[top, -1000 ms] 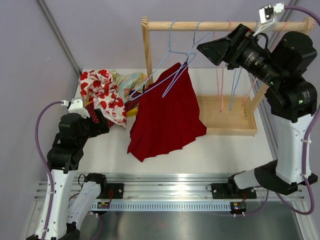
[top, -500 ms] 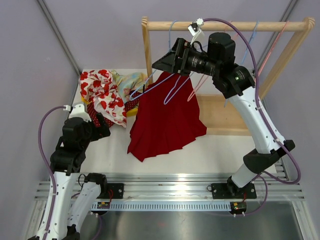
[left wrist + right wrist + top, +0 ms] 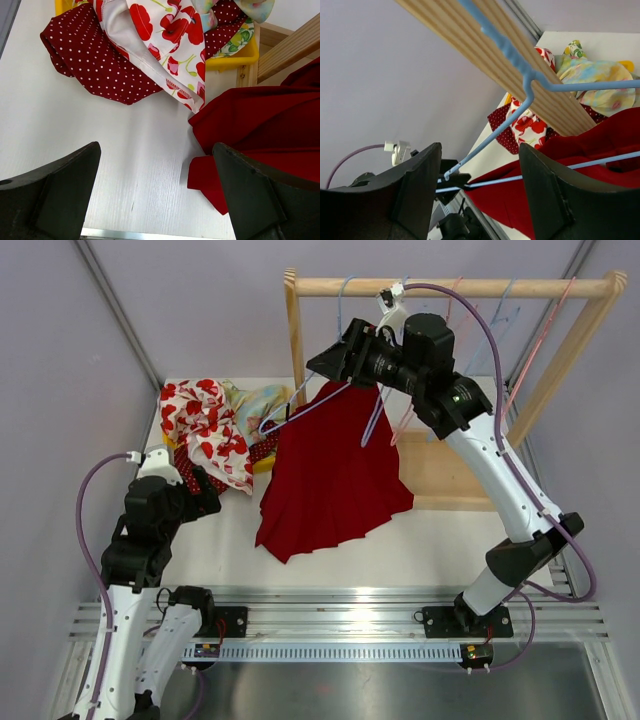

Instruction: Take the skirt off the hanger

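The red skirt (image 3: 335,470) hangs on a blue hanger (image 3: 528,87), to the left under the wooden rail (image 3: 470,287). Its waist is at the far, upper end, up at the hanger. From there its long axis slants down toward the near left, and the pleats fan out along it. The hem lies spread on the white bench (image 3: 460,540), with its lowest corner pointing near-left. The hanger is tilted, its left arm sticking out past the skirt toward the pile of clothes.

The right end effector (image 3: 335,360) is up at the hanger, just under the rail and above the waist. In the wrist view its 2 fingers (image 3: 415,195) stand wide apart. The hanger's wire crosses the gap between them, and neither finger is seen touching it or the skirt.

The left end effector (image 3: 155,200) hovers low over the bench at the near left, its 2 fingers also wide apart and holding nothing. Bare bench lies below it. A corner of the skirt is just to its right, and a dotted cloth (image 3: 95,65) and a poppy-print cloth (image 3: 205,425) lie beyond it.
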You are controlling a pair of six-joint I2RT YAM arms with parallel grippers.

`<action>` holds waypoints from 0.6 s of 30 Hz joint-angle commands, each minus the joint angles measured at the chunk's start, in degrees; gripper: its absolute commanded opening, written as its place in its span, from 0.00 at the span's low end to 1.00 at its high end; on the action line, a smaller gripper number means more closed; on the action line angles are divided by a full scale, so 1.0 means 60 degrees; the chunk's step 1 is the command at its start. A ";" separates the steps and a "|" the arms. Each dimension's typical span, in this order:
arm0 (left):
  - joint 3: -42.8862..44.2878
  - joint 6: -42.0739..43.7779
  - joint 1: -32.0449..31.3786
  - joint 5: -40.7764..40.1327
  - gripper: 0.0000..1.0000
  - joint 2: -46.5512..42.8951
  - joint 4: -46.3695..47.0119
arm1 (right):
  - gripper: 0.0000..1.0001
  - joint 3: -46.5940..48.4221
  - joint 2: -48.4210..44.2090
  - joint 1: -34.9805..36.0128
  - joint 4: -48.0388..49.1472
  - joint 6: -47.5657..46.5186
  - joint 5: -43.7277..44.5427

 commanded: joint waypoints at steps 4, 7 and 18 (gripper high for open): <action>-0.0060 0.0035 -0.0019 0.0197 0.99 -0.0097 0.0522 | 0.64 -0.0794 0.0106 0.0192 0.1851 0.0257 0.1198; -0.0075 0.0049 -0.0033 0.0227 0.99 -0.0126 0.0537 | 0.57 -0.0911 0.0165 0.0499 0.2115 0.0287 0.1667; -0.0061 0.0064 -0.0019 0.0124 0.99 -0.0287 0.0508 | 0.00 -0.0940 -0.0610 0.0793 0.1518 0.0521 0.2269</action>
